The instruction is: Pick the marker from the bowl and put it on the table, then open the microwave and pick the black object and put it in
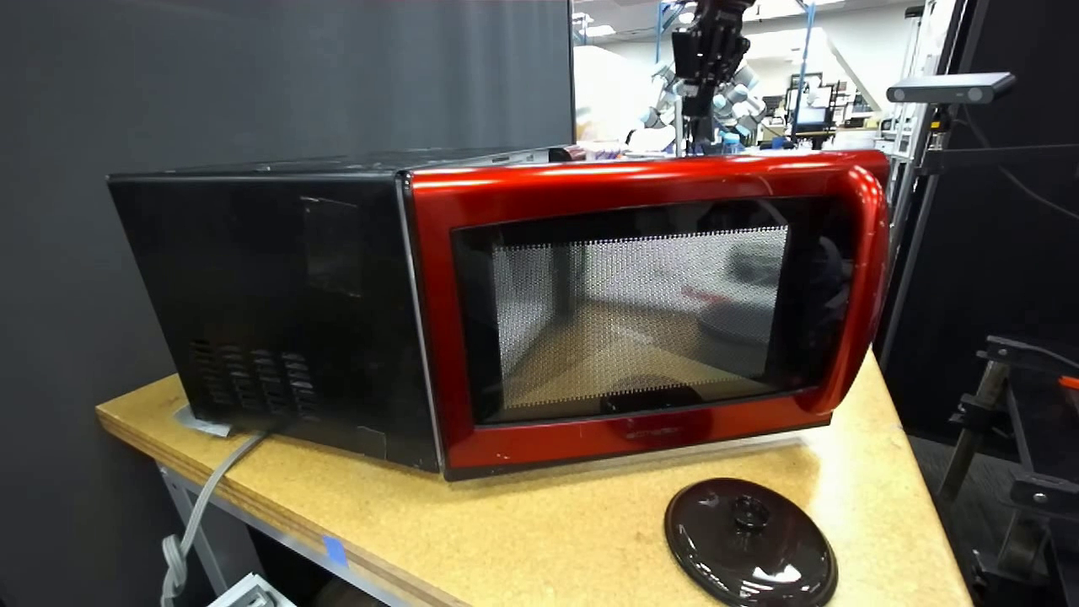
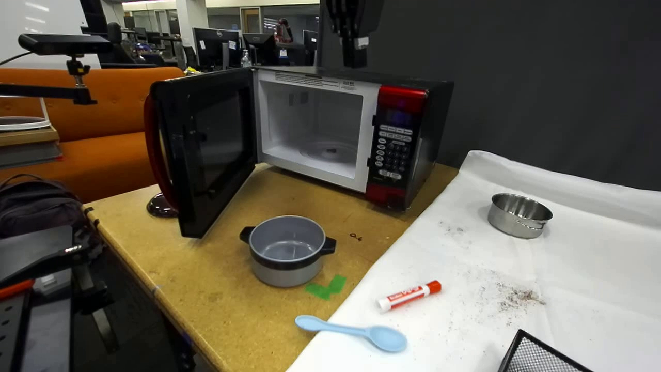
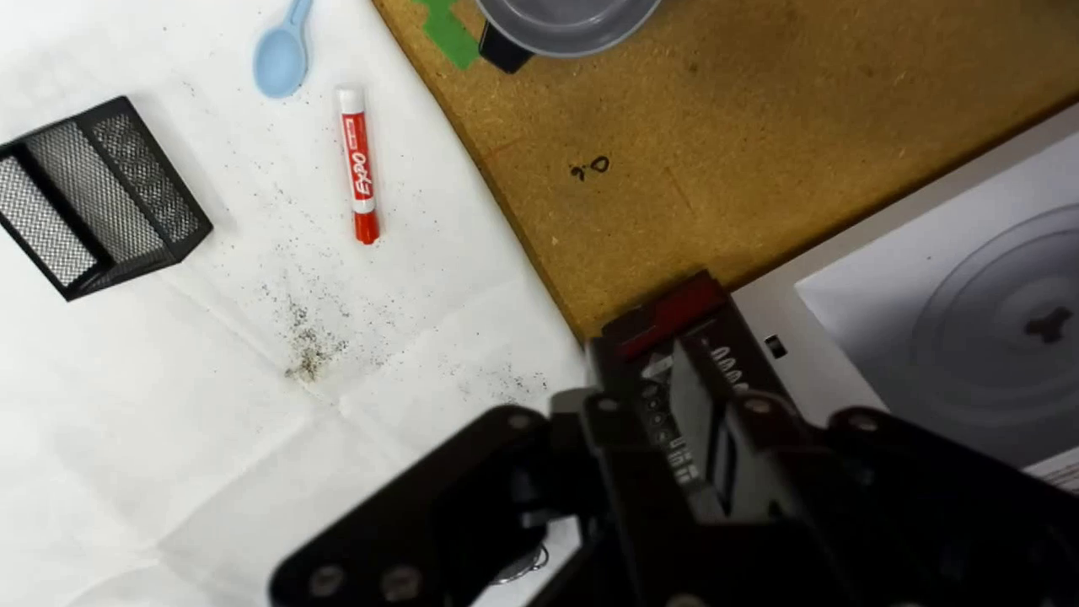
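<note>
In an exterior view, the microwave stood on the tan wooden surface, its red door and dark window turned to the camera; a glossy dark lid lay between four and five o'clock from it, and the jaws hung between one and two, their spread impossible to tell from there. In an exterior view, the same door was swung wide on a white interior; a grey pot with black handles sat at six o'clock from the opening, and the jaws hung at one o'clock from that opening. From the pot, the red-and-white marker lay at four o'clock on a white sheet; from the marker, a silver bowl stood at two, a black mesh box partly showed at four, and a blue spoon lay at eight, across sheet and surface. In the wrist view, the jaws stood slightly parted, the microwave's keypad showing through the gap; the marker lay well apart from them, at ten o'clock.
</note>
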Controlling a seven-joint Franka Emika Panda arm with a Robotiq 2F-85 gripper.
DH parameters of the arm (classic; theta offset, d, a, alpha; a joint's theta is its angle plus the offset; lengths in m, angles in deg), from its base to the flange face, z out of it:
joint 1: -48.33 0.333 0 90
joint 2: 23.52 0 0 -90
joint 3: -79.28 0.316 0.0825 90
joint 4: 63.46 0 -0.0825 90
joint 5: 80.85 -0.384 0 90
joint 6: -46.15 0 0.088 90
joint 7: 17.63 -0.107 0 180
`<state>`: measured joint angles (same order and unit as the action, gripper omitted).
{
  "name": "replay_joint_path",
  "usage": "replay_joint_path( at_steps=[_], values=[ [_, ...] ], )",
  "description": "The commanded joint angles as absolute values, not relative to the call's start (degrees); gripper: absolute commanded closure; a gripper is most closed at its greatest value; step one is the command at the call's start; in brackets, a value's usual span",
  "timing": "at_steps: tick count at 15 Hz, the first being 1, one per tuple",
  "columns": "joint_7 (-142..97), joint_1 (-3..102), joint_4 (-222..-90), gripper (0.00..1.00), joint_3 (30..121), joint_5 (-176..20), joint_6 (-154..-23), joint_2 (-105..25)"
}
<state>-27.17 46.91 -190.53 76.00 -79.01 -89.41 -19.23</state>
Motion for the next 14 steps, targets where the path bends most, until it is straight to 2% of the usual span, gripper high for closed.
replay_joint_path(
  at_steps=[1, 7, 9, 14],
  values=[
    [-34.36, 46.74, -185.58, 0.46, 76.99, -78.4, -90.0, -24.88],
    [-33.8, 49.88, -183.06, 0.04, 79.1, -73.34, -91.7, -29.56],
    [-32.14, 49.41, -182.38, 0.0, 78.43, -73.76, -91.29, -30.65],
    [-29.86, 48.54, -182.98, 0.0, 77.2, -75.18, -91.39, -30.88]
  ],
)
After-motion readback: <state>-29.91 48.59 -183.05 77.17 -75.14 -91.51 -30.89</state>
